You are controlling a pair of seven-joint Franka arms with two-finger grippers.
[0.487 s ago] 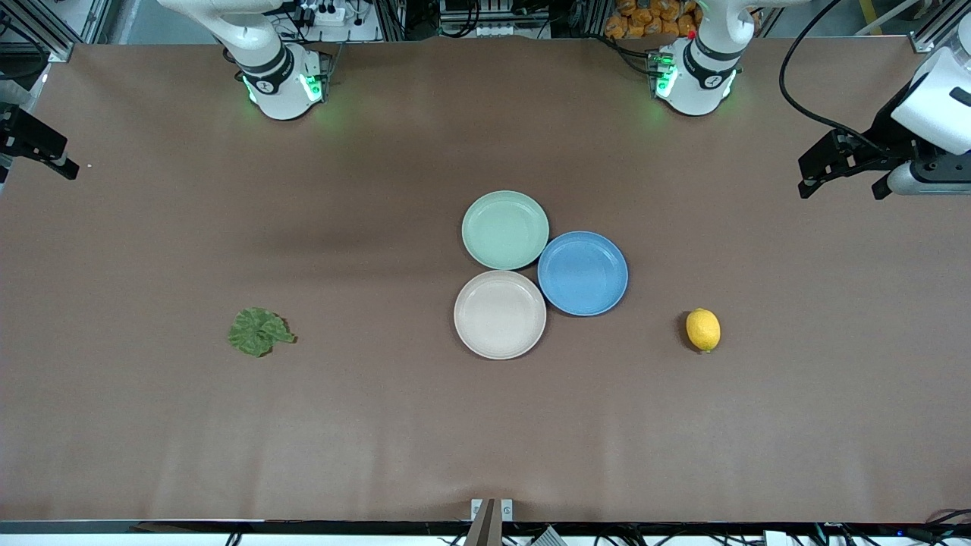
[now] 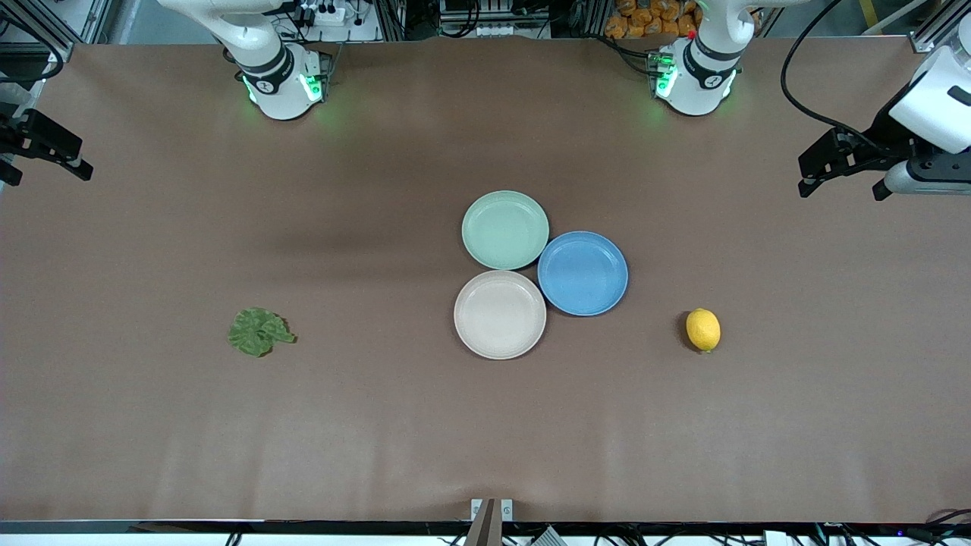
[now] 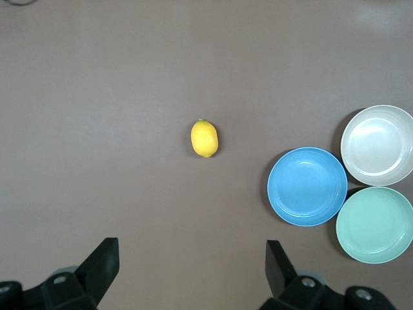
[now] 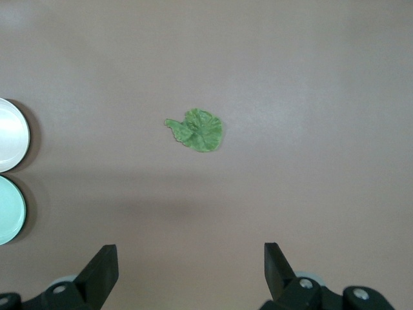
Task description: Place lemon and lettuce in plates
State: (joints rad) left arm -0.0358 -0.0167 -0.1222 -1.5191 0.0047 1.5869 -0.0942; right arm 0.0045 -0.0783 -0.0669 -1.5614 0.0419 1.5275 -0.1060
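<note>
The small oval yellow lemon (image 2: 703,330) lies on the brown table (image 2: 379,425) toward the left arm's end. The crinkled dark green lettuce leaf (image 2: 259,331) lies toward the right arm's end. Between them cluster the mint green plate (image 2: 505,230), the cream plate (image 2: 500,314) and a blue plate (image 2: 582,273), all empty. Left hand (image 3: 190,271) and right hand (image 4: 188,270) hover high, fingers apart, each seemingly poised over its own item.

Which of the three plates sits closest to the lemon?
The blue plate: it lies between the lemon and the mint green plate and cream plate.
</note>
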